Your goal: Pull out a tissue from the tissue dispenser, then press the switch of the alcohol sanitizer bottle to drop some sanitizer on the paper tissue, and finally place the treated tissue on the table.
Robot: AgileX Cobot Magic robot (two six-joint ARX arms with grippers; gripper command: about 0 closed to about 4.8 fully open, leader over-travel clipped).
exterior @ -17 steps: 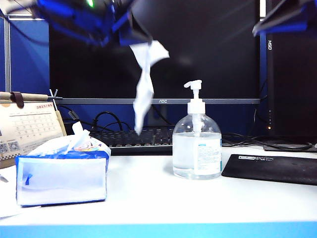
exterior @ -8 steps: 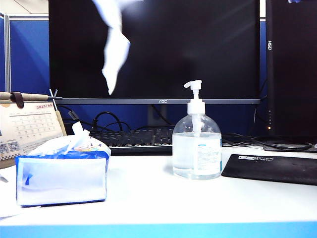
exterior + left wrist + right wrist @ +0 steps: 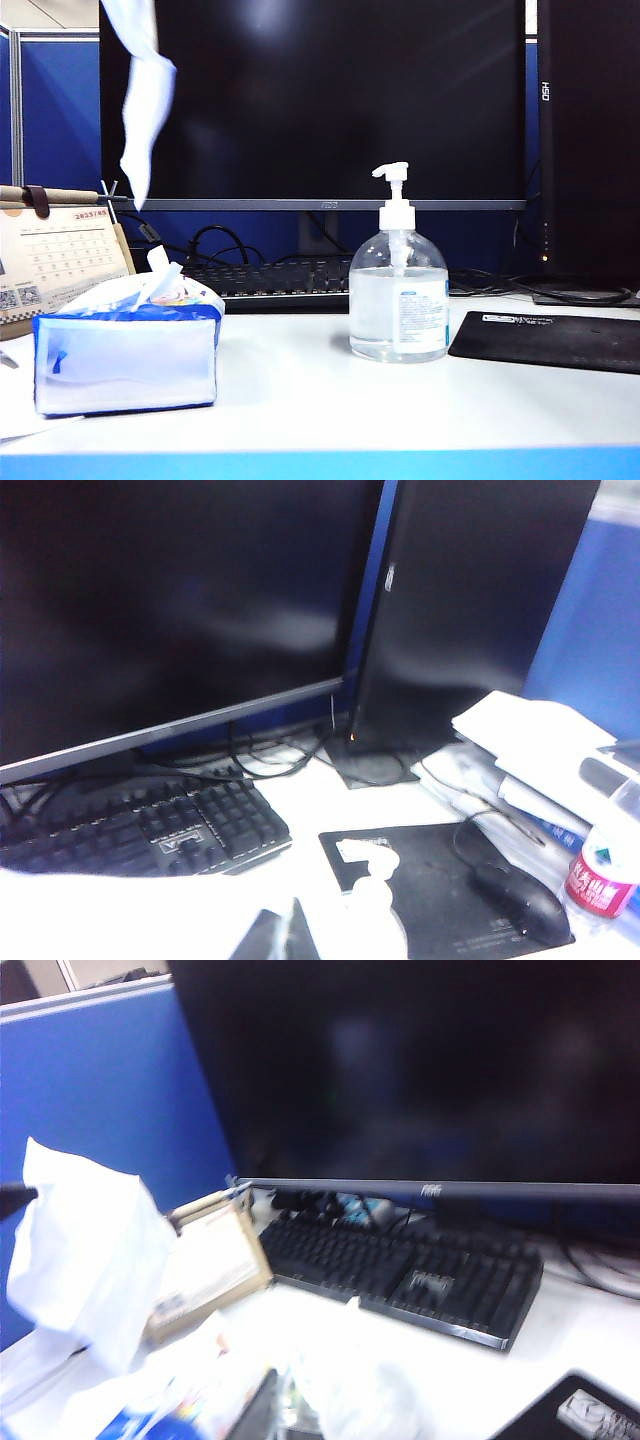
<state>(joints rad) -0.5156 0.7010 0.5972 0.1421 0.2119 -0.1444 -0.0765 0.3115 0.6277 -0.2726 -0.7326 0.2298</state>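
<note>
Dangling tissue (image 3: 140,110) above tissue dispenser (image 3: 125,345), left gripper (image 3: 285,935) clenched, right gripper (image 3: 275,1405) state unclear.

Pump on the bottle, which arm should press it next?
Neither; the pressing is done. The left pincer holds the tissue high at left; the right pincer looks free; both are above the exterior view. The bottle stands right of centre.

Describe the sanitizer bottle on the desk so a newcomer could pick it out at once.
Start at the big dark monitor and drop to the white table in front of the keyboard. The alcohol sanitizer bottle stands upright there, between the blue-and-white tissue dispenser and the black mat. It alone is clear and rounded, holds transparent liquid, and is topped by a white pump switch.
</note>
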